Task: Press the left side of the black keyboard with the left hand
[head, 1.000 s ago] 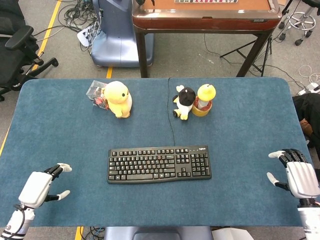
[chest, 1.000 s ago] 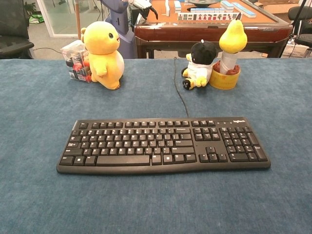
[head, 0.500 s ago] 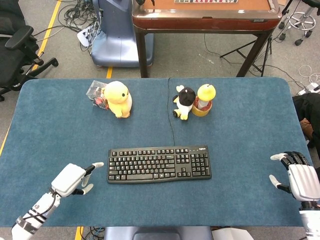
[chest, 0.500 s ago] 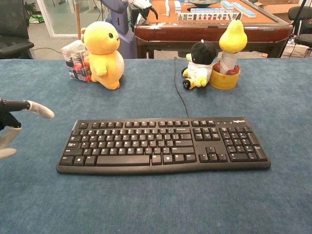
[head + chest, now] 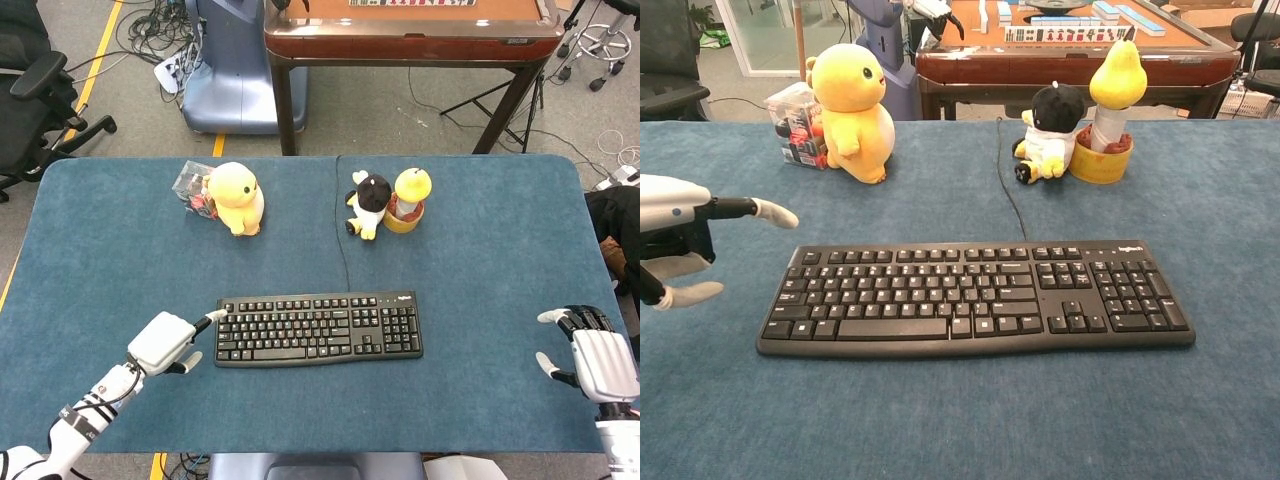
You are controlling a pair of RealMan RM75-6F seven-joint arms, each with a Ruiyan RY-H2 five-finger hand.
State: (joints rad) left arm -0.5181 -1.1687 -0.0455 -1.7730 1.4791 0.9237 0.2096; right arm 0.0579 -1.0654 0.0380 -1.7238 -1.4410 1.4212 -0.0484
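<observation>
From the head view, the left hand (image 5: 165, 343) has swung in from the near-left corner of the bench (image 5: 100, 240); its fingers (image 5: 212, 318) are spread, holding nothing, one reaching the left end of the black keyboard (image 5: 318, 328) mid-bench. The right hand (image 5: 598, 360) waits, fingers apart.

From the chest view, that fingertip hovers just beside the far-left keys, so the press looks imminent.

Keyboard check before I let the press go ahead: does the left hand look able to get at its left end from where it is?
Probably yes. The left hand is beside the keyboard's left end, one finger pointing at it, with only bare table between them.
</observation>
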